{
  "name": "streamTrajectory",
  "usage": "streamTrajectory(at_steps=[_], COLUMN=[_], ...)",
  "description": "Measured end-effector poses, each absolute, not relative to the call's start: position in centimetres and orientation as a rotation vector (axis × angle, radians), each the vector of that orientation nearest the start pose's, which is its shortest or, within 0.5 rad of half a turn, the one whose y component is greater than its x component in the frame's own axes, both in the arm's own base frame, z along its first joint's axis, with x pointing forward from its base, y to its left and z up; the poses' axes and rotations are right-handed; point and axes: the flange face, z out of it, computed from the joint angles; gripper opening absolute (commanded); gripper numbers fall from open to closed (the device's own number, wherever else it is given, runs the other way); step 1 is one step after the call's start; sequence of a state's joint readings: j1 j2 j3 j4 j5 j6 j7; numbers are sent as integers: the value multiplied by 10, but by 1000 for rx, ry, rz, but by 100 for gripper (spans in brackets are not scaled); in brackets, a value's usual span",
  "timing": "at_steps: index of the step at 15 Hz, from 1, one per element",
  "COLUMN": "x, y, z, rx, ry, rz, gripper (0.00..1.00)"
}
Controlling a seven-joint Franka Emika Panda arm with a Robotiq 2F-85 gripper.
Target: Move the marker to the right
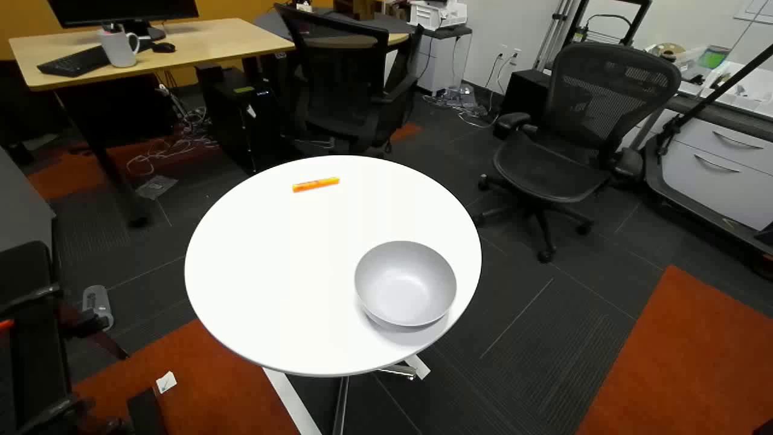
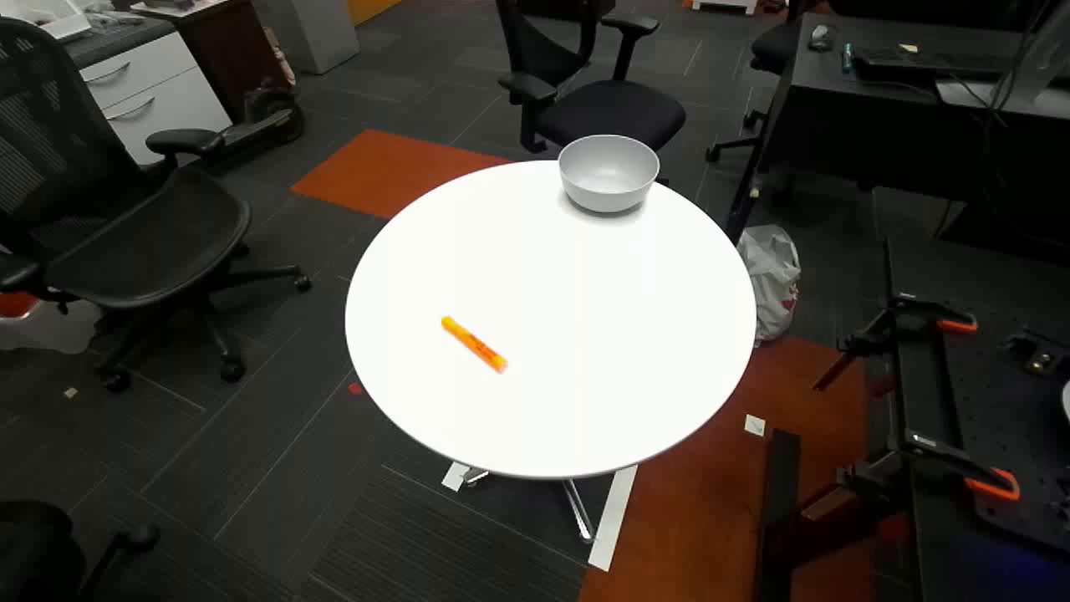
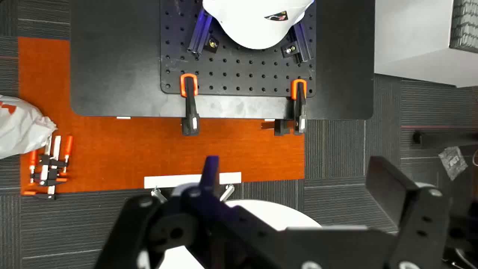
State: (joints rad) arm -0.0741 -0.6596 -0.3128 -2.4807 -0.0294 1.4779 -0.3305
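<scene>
- My gripper (image 3: 295, 172) sits low in the wrist view, jaws spread wide apart, nothing held.
- Marker (image 1: 316, 185): orange, lying on the white table (image 1: 272, 272); in an exterior view I see it near the far edge.
- Bowl (image 1: 406, 284): grey, upright on the same table, close to its edge, well apart from the marker in both exterior views.
- Wrist view: two clamps (image 3: 190, 104) at the edge of a black bench (image 3: 119, 67); table partly hidden behind the gripper.
</scene>
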Motion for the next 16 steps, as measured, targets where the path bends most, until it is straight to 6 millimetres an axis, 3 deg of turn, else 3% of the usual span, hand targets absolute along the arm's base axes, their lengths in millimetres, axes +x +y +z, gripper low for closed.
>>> streamTrajectory(at_steps=[10, 13, 16], x=[294, 321, 363], y=[-123, -101, -66], z=[476, 467, 444], rx=[-2848, -2880, -2926], ry=[-67, -47, -3], rz=[418, 369, 305], gripper=[100, 100, 100])
